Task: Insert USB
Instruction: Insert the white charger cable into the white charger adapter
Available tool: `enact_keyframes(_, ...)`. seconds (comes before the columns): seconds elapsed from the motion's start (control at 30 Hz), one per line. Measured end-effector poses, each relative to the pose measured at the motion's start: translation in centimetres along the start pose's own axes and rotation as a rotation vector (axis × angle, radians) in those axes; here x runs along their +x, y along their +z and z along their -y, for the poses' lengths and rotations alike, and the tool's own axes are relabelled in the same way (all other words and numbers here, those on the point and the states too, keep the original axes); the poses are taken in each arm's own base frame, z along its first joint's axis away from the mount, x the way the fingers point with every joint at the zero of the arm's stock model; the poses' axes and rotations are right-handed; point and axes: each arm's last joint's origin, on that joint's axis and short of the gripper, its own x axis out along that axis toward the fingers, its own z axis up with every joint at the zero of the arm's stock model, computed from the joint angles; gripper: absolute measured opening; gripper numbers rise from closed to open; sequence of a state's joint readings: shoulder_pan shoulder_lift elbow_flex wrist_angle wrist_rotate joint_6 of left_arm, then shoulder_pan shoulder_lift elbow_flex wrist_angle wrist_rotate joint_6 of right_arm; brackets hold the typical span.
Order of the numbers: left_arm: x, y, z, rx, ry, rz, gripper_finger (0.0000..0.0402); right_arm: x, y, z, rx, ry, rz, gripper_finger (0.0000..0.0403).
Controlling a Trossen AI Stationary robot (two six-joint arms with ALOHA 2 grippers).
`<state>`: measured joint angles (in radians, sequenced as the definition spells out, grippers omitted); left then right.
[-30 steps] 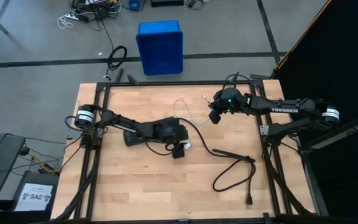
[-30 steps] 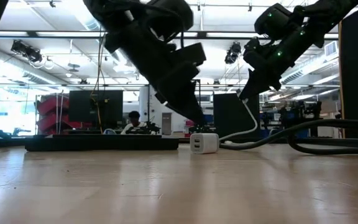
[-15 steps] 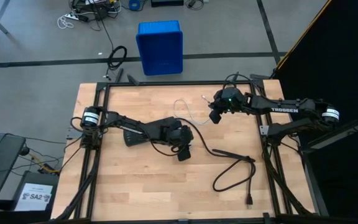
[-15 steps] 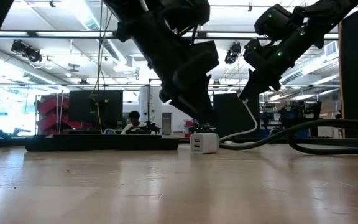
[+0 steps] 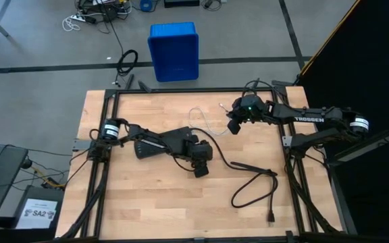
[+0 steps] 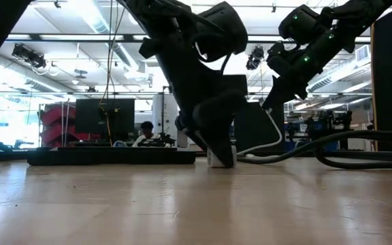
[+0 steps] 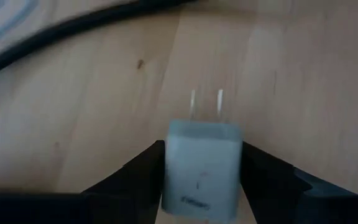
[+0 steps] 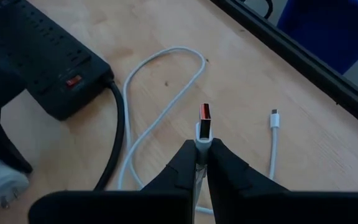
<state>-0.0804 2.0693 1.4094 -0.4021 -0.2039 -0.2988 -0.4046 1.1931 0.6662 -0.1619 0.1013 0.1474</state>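
A white USB cable (image 8: pixel 132 134) with an orange-tipped plug, a white charger (image 7: pixel 202 168), black power strip (image 8: pixel 39 56), blue bin (image 5: pixel 173 51), pale wood table (image 5: pixel 154 202).

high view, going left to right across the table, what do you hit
power strip → left claw → right claw → black cord

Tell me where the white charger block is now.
The white charger block sits mid-table between the left pincer's fingers, beside the black cord, prongs pointing away.
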Motion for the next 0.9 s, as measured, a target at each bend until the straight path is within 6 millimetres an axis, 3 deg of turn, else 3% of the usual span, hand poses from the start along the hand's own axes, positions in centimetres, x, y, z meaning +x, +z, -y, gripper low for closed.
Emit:
enact_keyframes(0.23,-0.2,0.3,0.0,0.064,-0.001,0.002,0.0126,0.0,-0.1,0.0,-0.003,-0.001,-0.011,0.0)
enact_keyframes(0.43,-1.7,2.2,0.5,0.167,-0.021,0.128,0.0125,0.0,0.0,-0.4,-0.023,0.046,-0.004,0.0)
enact_keyframes(0.57,-5.1,4.0,0.7,0.208,-0.032,0.333,0.0125,-0.2,0.3,-1.6,-0.054,0.184,0.031,0.0)
enact_keyframes(0.67,-7.8,4.3,0.0,0.21,0.024,0.455,0.0125,-0.4,0.3,-2.6,-0.095,0.228,0.045,0.0)
enact_keyframes(0.9,-13.8,1.6,-2.9,0.107,0.066,0.846,0.0125,-0.5,-0.3,-4.8,-0.159,0.316,0.147,0.0)
